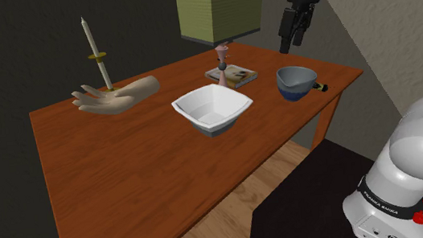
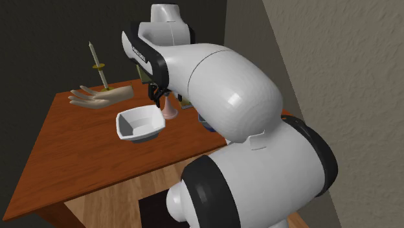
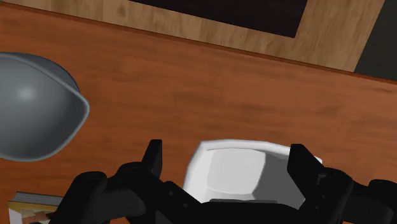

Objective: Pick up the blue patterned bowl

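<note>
A round blue-grey bowl (image 1: pixel 295 81) stands near the table's right corner in the shoulder view; in the wrist view this bowl (image 3: pixel 32 108) lies off to one side of the fingers. A square white bowl (image 1: pixel 213 108) with a bluish underside sits mid-table, and in the wrist view the white bowl (image 3: pixel 235 168) appears between the two fingers, far below them. My gripper (image 1: pixel 293 45) hangs open high above the table, roughly over the white bowl, holding nothing. Through the wrist camera the gripper (image 3: pixel 225 149) has its fingers wide apart.
On the wooden table (image 1: pixel 126 171) stand a lamp (image 1: pixel 219 10) with a green shade beside a book (image 1: pixel 232 73), and a hand-shaped sculpture (image 1: pixel 115 98) with a candle (image 1: pixel 95 53). A small dark object (image 1: pixel 320 88) lies beside the round bowl. A wall stands behind.
</note>
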Available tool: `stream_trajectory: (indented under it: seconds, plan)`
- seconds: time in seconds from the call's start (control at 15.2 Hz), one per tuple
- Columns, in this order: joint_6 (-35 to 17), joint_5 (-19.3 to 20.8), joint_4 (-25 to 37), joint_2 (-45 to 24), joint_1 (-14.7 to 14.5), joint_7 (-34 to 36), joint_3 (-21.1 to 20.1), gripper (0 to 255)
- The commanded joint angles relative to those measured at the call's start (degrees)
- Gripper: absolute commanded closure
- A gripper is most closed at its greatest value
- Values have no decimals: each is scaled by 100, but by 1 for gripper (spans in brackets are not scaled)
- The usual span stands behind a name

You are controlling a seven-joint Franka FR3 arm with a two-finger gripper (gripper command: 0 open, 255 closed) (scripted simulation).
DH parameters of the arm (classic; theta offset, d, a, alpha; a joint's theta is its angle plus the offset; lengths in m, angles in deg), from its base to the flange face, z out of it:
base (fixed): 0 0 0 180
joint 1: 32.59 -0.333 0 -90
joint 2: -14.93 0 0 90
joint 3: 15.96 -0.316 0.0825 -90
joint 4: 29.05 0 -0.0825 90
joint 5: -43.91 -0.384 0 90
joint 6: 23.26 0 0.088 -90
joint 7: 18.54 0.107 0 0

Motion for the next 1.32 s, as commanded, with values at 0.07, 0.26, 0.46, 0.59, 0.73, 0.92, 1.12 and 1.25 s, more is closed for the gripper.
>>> stream_trajectory:
  seconds: [0.07,0.26,0.46,0.59,0.73,0.92,1.12,1.25]
  plan:
    - [-57,43,-16,-77,42,-124,125,0]
    - [-228,163,-26,-348,162,-495,496,0]
    - [-400,259,22,-680,270,-865,864,0]
    - [-511,305,86,-933,334,-1114,1106,0]
    - [-619,334,175,-1211,392,-1366,1345,0]
    - [-767,335,358,-1673,467,-1752,1698,0]
    - [-894,277,598,-2188,535,-2154,2039,0]
    - [-963,202,790,-2560,576,-2433,2260,0]
